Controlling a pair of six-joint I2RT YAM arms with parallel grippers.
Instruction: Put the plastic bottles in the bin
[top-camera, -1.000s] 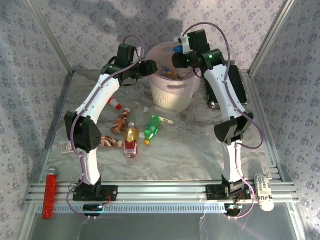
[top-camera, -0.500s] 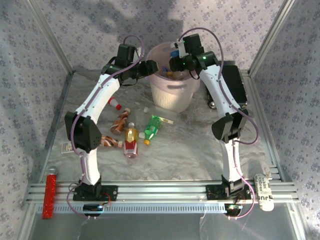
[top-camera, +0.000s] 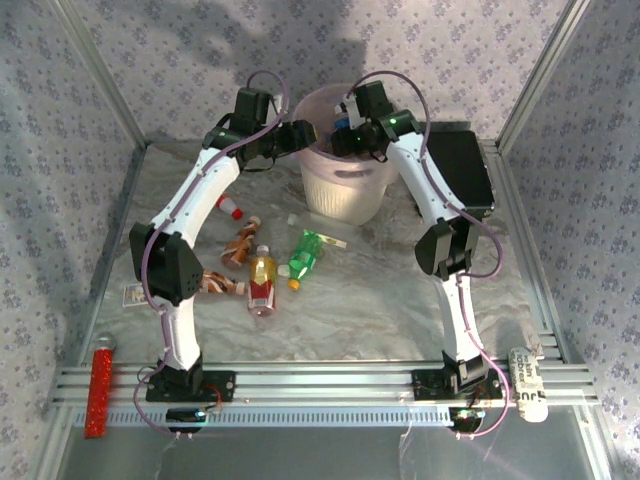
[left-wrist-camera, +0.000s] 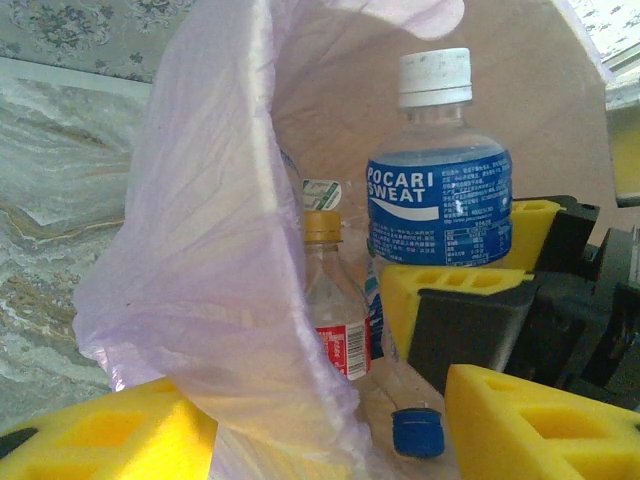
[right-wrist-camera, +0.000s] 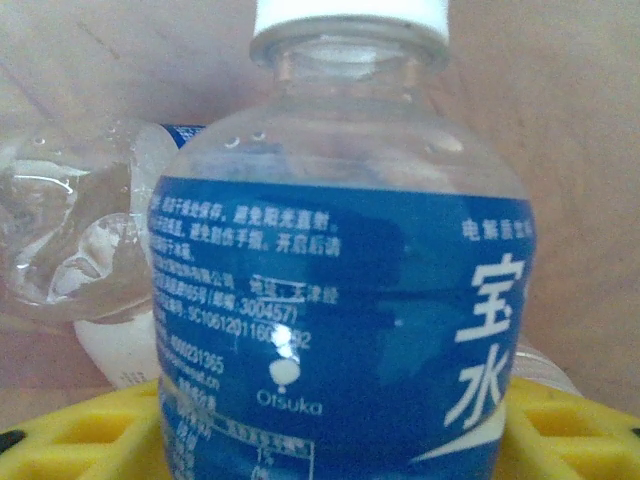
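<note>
While the right hand (top-camera: 347, 137) hovers over the bin (top-camera: 345, 195), Pocari bottle (left-wrist-camera: 438, 190) sits upright between its pads; clamped or released, can't tell. Left hand (top-camera: 298, 134) straddles bin rim, grip unclear. Green bottle (top-camera: 305, 253) lying on table (top-camera: 380, 300).

Bottles (top-camera: 262, 278) lie on the table (top-camera: 370, 310) before the bin (top-camera: 345, 195)

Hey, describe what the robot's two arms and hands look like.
The left arm and right arm have white tubular links, black joint housings and black bases on a silver rail. A thin purple cable loops along each. Green lights glow near the right wrist. The fingers are yellow blocks with rectangular cut-outs, on black mounts.
</note>
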